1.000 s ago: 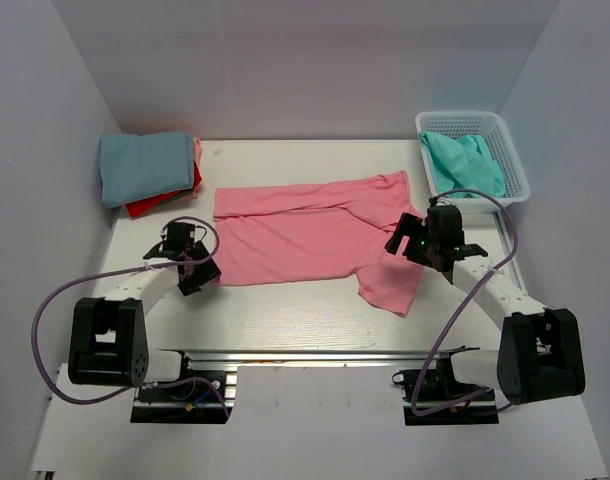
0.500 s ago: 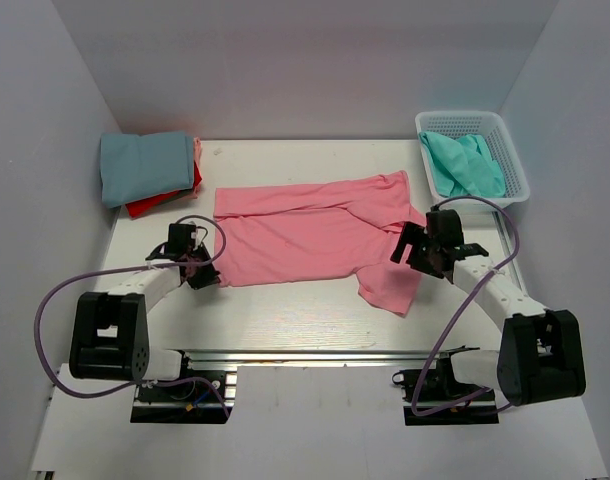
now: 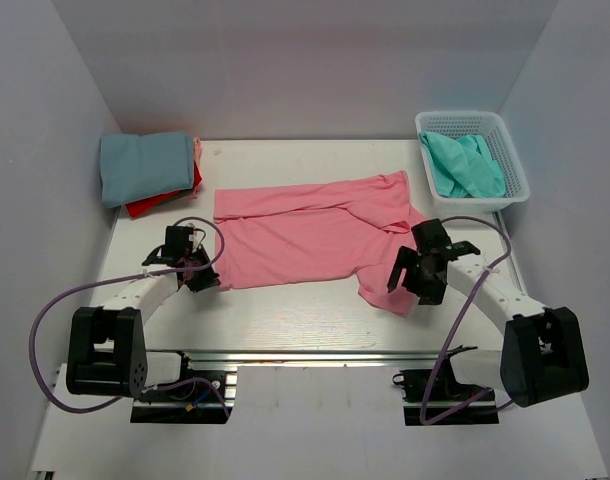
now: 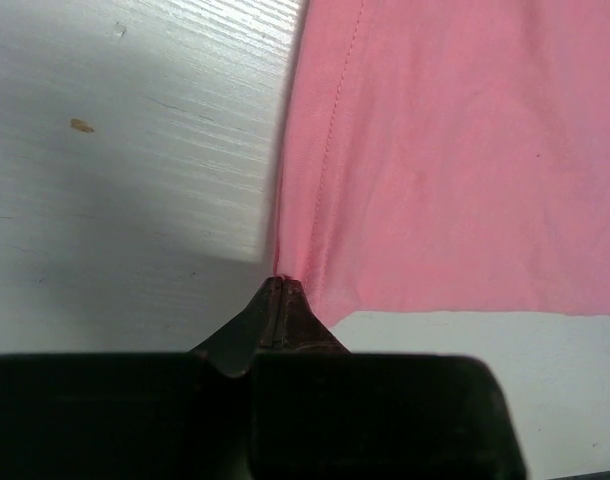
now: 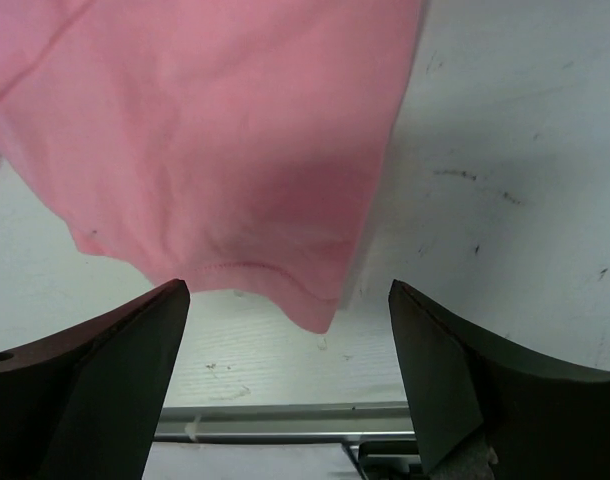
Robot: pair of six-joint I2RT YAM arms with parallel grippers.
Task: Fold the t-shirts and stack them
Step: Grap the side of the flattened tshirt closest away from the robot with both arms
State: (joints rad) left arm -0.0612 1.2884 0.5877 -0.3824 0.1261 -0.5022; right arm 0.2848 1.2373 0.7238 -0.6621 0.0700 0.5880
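A salmon pink t-shirt lies spread across the middle of the table, one flap reaching toward the near right. My left gripper is shut on its near left corner. In the left wrist view the fingertips pinch the hem of the pink t-shirt. My right gripper is open and low over the near right flap. In the right wrist view the tip of the pink cloth hangs between the spread fingers without touching them. A dusty blue t-shirt lies folded on a red one.
A white lattice basket at the back right holds a crumpled turquoise t-shirt. The folded stack sits at the back left by the side wall. A metal rail runs along the table's near edge.
My left gripper closed on the pink shirt's near left corner. My right gripper moved nearer and lower, over the near right flap, and stayed open.
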